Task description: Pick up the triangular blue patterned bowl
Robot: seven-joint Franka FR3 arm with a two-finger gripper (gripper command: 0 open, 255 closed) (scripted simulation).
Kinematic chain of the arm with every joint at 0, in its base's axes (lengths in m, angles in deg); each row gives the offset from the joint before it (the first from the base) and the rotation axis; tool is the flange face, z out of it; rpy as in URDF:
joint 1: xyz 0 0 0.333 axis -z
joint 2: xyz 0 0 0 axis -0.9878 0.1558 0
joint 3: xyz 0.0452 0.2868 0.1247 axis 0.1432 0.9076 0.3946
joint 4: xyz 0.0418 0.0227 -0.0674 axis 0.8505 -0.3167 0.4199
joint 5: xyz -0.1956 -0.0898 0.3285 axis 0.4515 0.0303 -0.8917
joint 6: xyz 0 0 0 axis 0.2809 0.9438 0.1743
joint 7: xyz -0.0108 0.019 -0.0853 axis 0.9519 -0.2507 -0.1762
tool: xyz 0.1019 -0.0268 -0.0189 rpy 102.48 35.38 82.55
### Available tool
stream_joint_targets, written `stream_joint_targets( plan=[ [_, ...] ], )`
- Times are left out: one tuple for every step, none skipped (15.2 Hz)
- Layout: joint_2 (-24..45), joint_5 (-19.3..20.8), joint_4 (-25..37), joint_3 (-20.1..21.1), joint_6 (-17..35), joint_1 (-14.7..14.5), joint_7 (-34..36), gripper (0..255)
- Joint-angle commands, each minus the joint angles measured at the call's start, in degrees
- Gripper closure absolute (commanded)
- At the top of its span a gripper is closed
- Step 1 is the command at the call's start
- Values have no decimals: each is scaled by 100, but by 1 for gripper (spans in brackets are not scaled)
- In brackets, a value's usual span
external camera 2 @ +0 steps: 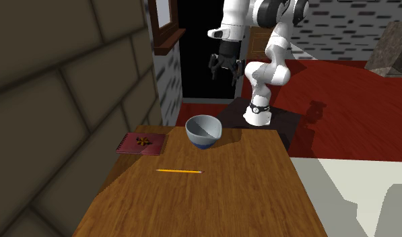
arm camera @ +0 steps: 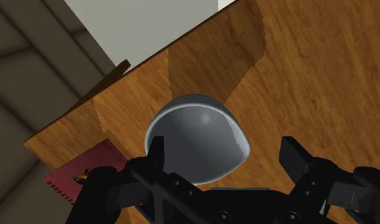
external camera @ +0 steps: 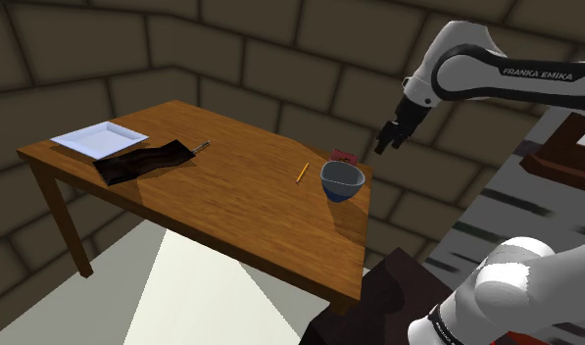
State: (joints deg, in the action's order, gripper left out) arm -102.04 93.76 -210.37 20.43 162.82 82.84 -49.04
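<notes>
A rounded-triangular bowl (external camera: 341, 180) with a grey inside and a blue lower body stands upright near the corner of the wooden table (external camera: 231, 206) closest to the stand. In the second exterior view the bowl (external camera 2: 204, 130) sits at the table's far end. My black gripper (external camera: 388, 137) hangs in the air well above it, offset toward the stand, fingers apart and holding nothing. The second exterior view puts the gripper (external camera 2: 225, 67) high behind the bowl. Through the wrist camera the bowl (arm camera: 198, 137) lies below, between the open fingers (arm camera: 155, 153), far from them.
A red notebook (external camera 2: 141, 143) lies beside the bowl near the wall, and a yellow pencil (external camera 2: 179, 172) lies further in on the table. A white square plate (external camera: 99, 138) and a black cloth (external camera: 143, 162) occupy the table's far end. Stone walls stand close behind.
</notes>
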Motion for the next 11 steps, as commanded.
stream_joint_targets(
  plan=[
    [414,-79,84,-255,286,-9,-271,0],
    [600,-133,115,-371,411,-21,-401,0],
    [792,-197,154,-485,531,-34,-537,0],
    [991,-271,200,-596,646,-48,-678,0],
    [1195,-354,255,-706,755,-65,-823,0],
    [1406,-449,318,-814,857,-84,-974,0],
    [1622,-555,389,-918,953,-103,-1131,0],
    [1843,-672,468,-1019,1041,-123,-1294,0],
    [2070,-802,556,-1116,1120,-141,-1463,0],
    [2303,-943,651,-1207,1190,-158,-1638,0],
    [2540,-1096,755,-1290,1250,-170,-1817,0]
  ],
)
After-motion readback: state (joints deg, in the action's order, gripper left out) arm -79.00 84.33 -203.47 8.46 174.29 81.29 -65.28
